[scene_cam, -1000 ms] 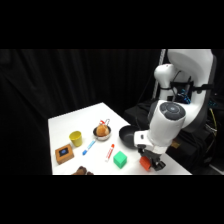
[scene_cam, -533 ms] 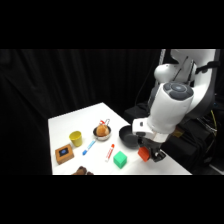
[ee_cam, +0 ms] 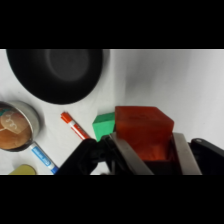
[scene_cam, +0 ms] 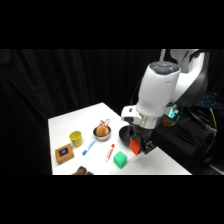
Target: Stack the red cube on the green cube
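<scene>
- I have the red cube [ee_cam: 144, 132] clamped between the two fingers [ee_cam: 125, 152] of the claw [scene_cam: 136, 146]; it hangs clear of the surface [scene_cam: 65, 125], above and just right of the green cube [scene_cam: 120, 159] in the side view.
- From the wrist camera the green cube [ee_cam: 104, 126] peeks out from behind the red cube's left edge, and most of it is hidden.
- A thin red-and-white marker [scene_cam: 110, 152] lies just left of the green cube, apart from it; a blue-and-white pen [scene_cam: 89, 147] lies further left.
- A black bowl [ee_cam: 55, 72] sits beyond the green cube; in the side view the claw and wrist cover most of it.
- A small metal bowl [scene_cam: 102, 132] with something orange-brown inside stands left of the black bowl.
- A yellow cup [scene_cam: 75, 138] and a brown block [scene_cam: 64, 152] with a blue mark stand well to the left.
- The green cube sits near the surface's front edge, which the picture cuts off; there is bare surface to its right.
- A dark object [scene_cam: 81, 172] at the lower edge is cut off, and I cannot tell what it is.
- The arm [scene_cam: 157, 95] leans in from the upper right, its wrist pointing down over the cubes.
</scene>
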### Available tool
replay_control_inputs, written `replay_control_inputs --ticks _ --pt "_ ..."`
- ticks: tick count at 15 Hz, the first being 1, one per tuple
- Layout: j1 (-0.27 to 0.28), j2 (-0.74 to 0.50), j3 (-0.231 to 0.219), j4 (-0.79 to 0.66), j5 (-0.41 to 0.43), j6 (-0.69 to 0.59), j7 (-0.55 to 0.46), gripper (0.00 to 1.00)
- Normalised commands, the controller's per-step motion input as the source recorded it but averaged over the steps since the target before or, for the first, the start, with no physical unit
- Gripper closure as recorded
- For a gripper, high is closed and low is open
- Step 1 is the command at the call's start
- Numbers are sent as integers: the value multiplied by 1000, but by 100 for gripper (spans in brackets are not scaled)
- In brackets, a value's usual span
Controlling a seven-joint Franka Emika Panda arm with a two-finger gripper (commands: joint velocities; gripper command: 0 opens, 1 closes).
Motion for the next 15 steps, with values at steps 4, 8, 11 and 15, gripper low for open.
replay_control_inputs --ticks 4,8,11,15 --pt "-235 -13 108 143 136 -72 -331 73" --pt "-184 146 97 233 186 -42 -345 73" --pt "-135 227 92 286 179 -54 -298 73" --pt "-107 237 68 291 148 -71 -253 73"
